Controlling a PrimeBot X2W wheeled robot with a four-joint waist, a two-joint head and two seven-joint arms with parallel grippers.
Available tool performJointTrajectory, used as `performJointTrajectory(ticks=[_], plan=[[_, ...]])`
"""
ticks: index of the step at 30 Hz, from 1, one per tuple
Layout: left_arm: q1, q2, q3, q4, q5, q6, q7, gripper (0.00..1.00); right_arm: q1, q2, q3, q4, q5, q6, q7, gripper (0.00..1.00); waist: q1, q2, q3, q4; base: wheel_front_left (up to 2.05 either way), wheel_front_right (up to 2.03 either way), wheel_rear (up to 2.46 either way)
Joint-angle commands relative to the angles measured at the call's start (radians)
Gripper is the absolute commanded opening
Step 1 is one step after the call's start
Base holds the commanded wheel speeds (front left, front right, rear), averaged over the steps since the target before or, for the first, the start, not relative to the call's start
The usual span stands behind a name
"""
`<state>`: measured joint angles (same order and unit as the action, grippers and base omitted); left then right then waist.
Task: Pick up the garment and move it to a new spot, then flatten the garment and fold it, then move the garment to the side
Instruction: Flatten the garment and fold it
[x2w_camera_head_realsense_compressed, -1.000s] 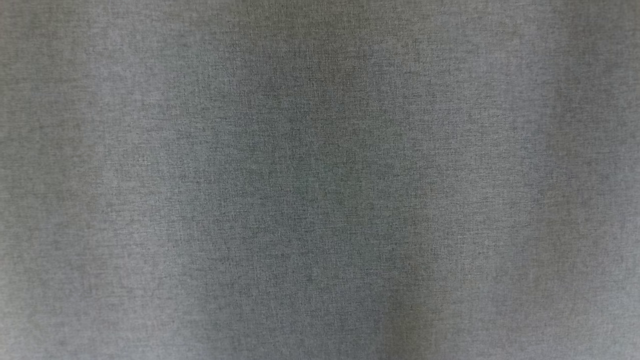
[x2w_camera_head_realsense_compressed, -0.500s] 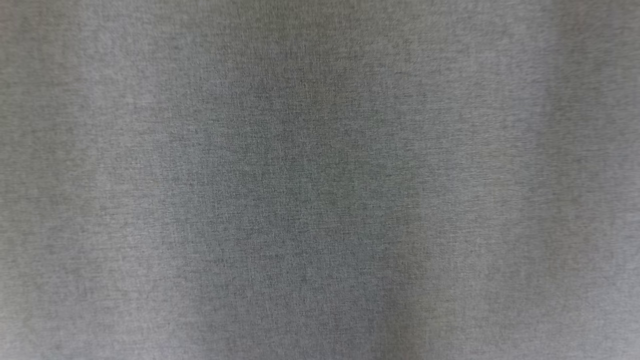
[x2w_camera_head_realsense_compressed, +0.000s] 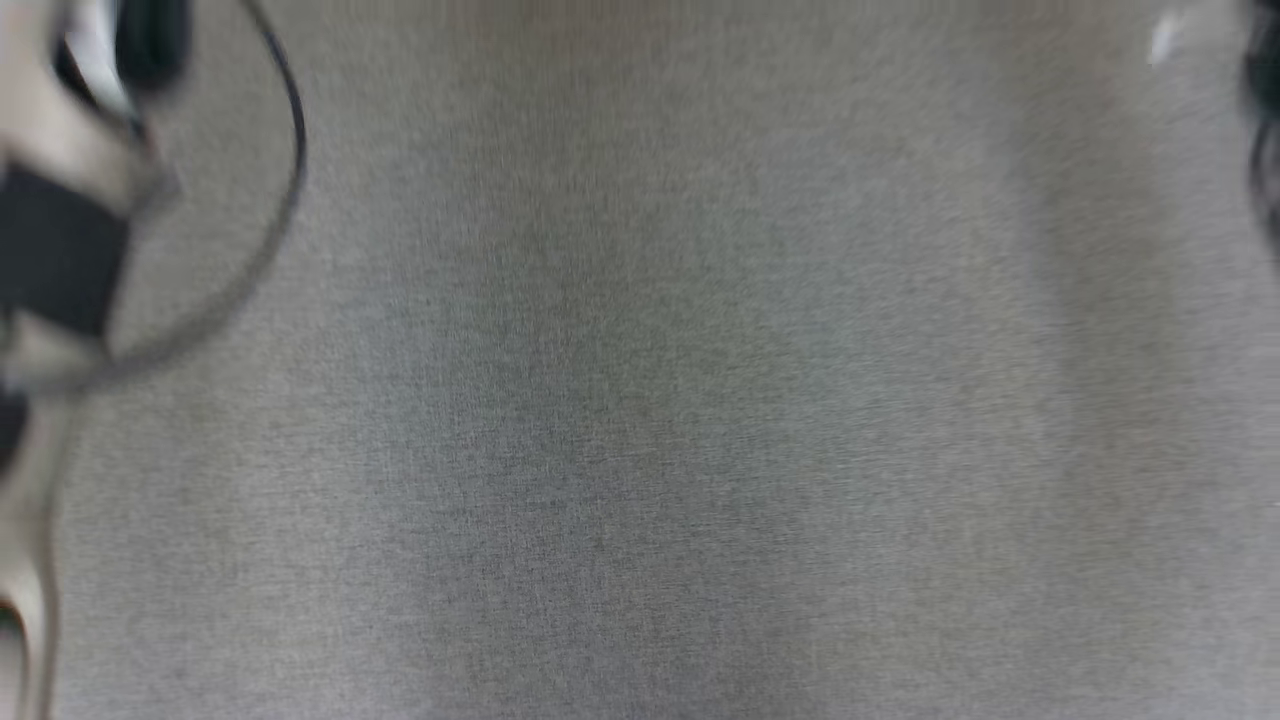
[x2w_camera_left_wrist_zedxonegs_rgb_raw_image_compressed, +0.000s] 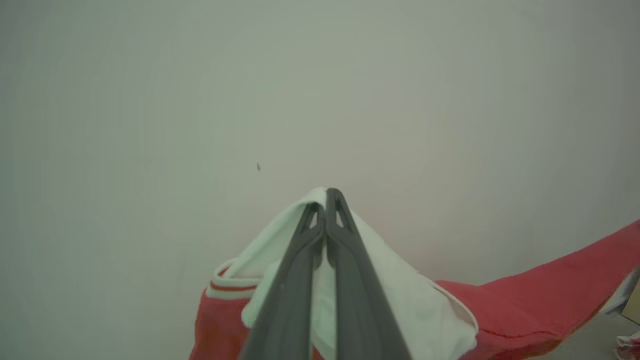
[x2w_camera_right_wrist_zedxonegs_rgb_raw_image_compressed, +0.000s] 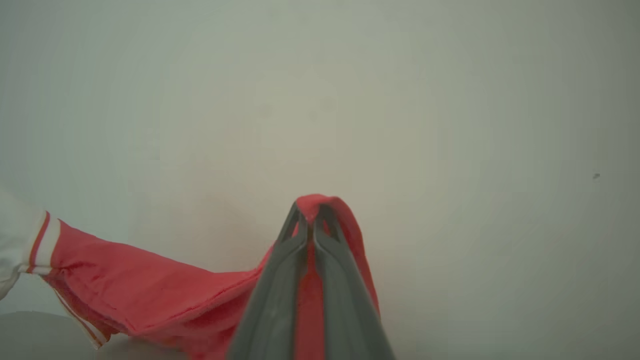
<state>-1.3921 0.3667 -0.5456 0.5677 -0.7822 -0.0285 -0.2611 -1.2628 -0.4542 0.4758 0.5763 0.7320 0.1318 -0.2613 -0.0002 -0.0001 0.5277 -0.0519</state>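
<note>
Red-and-white garment (x2w_camera_left_wrist_zedxonegs_rgb_raw_image_compressed: 540, 295), slung between both claws: left gripper (x2w_camera_left_wrist_zedxonegs_rgb_raw_image_compressed: 326, 196) clamped on its white part, right gripper (x2w_camera_right_wrist_zedxonegs_rgb_raw_image_compressed: 311, 212) clamped on a red fold, pale surface beyond.

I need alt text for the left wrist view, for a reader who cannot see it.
The left tool, shut, pinches a white part of a red and white garment. The red cloth stretches away to the right edge of the view, before a plain pale background.

Grey woven surface (x2w_camera_head_realsense_compressed: 640, 400); plain pale backdrop (x2w_camera_left_wrist_zedxonegs_rgb_raw_image_compressed: 200, 100), perhaps a wall.
</note>
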Motion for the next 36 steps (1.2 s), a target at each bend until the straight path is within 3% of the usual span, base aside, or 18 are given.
performJointTrajectory(ticks=[1, 9, 16, 25, 36], plan=[[0.021, 0.01, 0.008, -0.022, 0.009, 0.006, -0.005, 0.0, 0.027, -0.002, -0.006, -0.007, -0.004, -0.003, -0.004, 0.0, 0.0002, 0.0001, -0.083, -0.013, 0.0, 0.0, 0.0], [0.52, 0.09, 0.076, -0.41, -0.021, 0.16, -0.004, 0.0, 0.45, 0.017, -0.092, -0.171, -0.037, -0.003, -0.005, 0.0, 0.0002, 0.0001, -0.199, -0.023, 0.0, 0.0, 0.0], [0.899, 0.048, 0.151, -0.622, -0.054, 0.251, -0.004, 0.0, 0.745, 0.027, -0.15, -0.275, -0.049, -0.003, 0.013, 0.0, 0.0002, 0.0001, -0.263, -0.008, 0.0, 0.0, 0.0], [1.239, -0.08, 0.197, -0.645, -0.024, 0.212, -0.004, 0.0, 1.045, 0.039, -0.27, -0.333, -0.106, -0.003, 0.058, 0.0, 0.0002, 0.0001, -0.341, 0.032, 0.0, 0.0, 0.0], [1.482, -0.178, 0.208, -0.567, 0.014, 0.15, -0.004, 0.0, 1.341, 0.099, -0.408, -0.419, -0.202, -0.003, 0.16, 0.0, 0.0002, 0.0001, -0.436, 0.053, 0.0, 0.0, 0.0]])
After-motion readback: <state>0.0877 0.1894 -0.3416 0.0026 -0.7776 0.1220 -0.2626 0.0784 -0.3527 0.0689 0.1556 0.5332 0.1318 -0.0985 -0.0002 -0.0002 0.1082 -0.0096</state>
